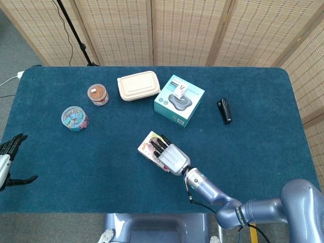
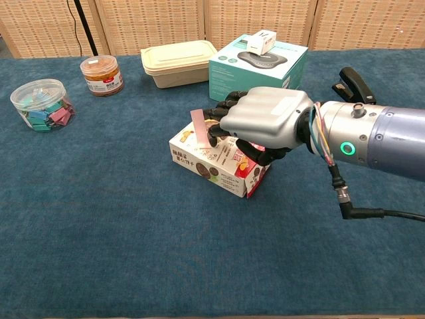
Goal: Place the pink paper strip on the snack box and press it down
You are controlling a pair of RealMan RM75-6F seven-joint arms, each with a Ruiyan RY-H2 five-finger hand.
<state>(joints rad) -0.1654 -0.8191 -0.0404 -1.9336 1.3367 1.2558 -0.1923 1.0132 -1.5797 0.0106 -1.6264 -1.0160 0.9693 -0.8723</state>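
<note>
bare cloth left of snack box [image 2: 216, 163], teal box [image 2: 259, 66] and beige container [image 2: 178, 62] behind

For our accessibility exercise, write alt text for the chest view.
The right robot hand rests on a snack box on a blue table, fingertips at a pink paper strip standing up from the box top. Behind stand a clip jar, a beige container and a teal box.
</note>
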